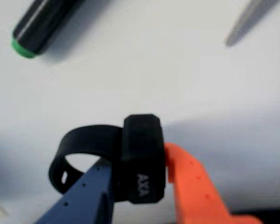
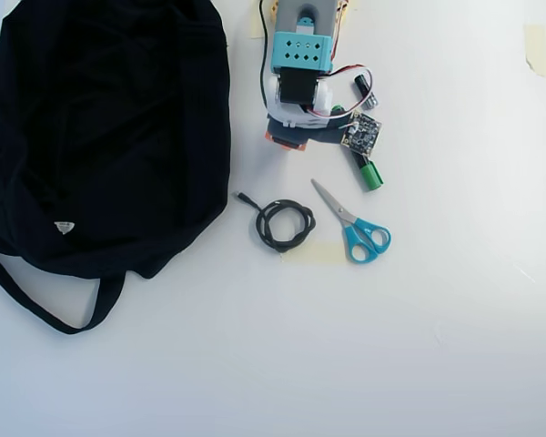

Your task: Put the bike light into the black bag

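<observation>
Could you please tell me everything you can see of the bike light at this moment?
In the wrist view the bike light is a small matte black block with chamfered corners, plastic or rubber by its look, bearing pale letters that seem to read AXA. A black strap loop with a small slot curls out to its left. It sits clamped between the gripper's blue finger and orange finger, over the white table. No red lens shows. In the overhead view the arm hides it.

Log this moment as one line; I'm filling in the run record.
phase: bike light grasped | gripper: shut on bike light | black bag: on table, left in overhead view | light not yet in bag
</observation>
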Motion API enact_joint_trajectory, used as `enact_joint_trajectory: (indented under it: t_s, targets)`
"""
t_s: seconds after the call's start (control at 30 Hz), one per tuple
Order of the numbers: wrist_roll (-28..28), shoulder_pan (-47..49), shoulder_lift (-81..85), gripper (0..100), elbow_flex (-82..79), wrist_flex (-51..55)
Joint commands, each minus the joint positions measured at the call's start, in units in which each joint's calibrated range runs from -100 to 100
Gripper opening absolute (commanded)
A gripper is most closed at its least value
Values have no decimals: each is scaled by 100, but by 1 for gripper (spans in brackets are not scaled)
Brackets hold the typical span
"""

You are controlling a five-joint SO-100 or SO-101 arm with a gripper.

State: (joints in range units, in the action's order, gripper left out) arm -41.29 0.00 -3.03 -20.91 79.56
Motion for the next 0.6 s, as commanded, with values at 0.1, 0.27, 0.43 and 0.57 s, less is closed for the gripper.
enact_joint_trajectory:
  t_s: [0.1,0.27,0.43,0.57]
  targets:
    - [312,180,203,2,1327,1312]
    - [978,426,950,2,1929,1579]
    - [1791,494,1697,2,1894,1493]
    - [2409,501,1805,2,1938,1217]
